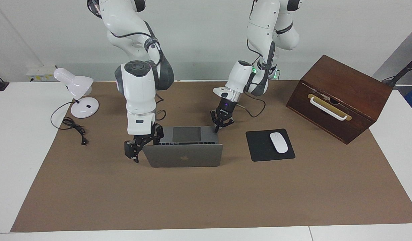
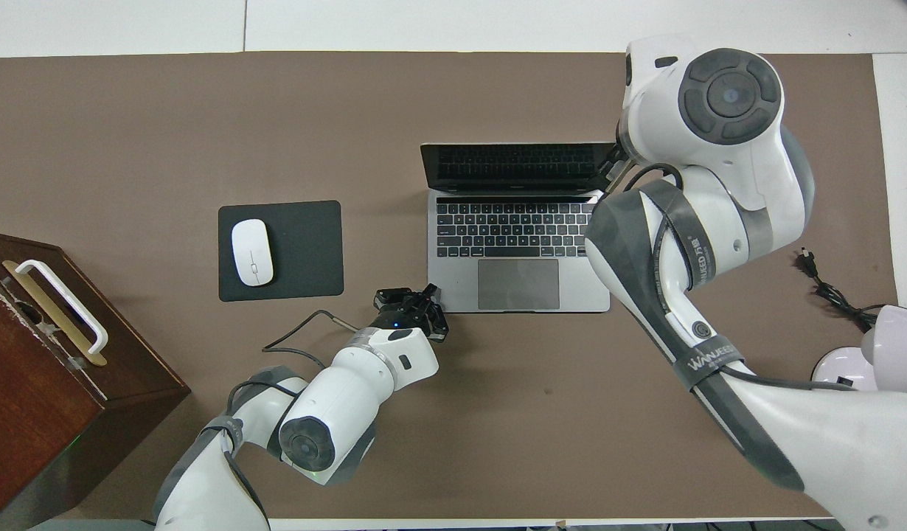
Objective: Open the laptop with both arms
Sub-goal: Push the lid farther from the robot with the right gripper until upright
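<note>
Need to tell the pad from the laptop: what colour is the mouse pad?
Black mouse pad, with a white mouse on it; clearest in the overhead view.

2 white arms (image 1: 139, 87), dark grey joints, black cables, black tools.

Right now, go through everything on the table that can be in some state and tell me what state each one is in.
laptop: open, lid raised, screen dark.
left gripper: shut, at the deck's near corner.
right gripper: at the lid's side edge.
wooden box: closed, tilted.
desk lamp: off, plug loose.
mouse: on the mouse pad.
</note>
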`<action>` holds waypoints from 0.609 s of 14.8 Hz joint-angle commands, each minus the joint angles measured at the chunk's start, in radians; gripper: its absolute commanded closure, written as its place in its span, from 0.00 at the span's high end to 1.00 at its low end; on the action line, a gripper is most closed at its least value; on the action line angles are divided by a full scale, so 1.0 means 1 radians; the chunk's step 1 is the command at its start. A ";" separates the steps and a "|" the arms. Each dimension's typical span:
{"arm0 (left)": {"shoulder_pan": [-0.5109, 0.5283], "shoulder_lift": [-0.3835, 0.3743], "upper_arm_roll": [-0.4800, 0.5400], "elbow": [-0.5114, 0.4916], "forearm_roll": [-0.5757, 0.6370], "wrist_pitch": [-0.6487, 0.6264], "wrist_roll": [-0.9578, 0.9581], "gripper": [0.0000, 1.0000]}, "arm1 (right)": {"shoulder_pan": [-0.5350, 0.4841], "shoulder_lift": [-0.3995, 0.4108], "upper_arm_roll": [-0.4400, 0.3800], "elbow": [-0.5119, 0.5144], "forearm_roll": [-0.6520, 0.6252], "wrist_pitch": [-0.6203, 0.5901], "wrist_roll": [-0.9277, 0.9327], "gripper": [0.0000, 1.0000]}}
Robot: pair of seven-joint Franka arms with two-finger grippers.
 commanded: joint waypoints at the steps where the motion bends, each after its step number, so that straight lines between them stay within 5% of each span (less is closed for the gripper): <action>1: -0.019 0.041 0.006 0.027 -0.009 0.017 0.010 0.00 | -0.004 -0.053 0.005 0.000 0.074 -0.096 -0.018 1.00; 9: -0.022 0.041 0.006 0.028 -0.010 0.017 -0.004 0.00 | -0.050 -0.144 -0.001 -0.007 0.135 -0.288 0.012 1.00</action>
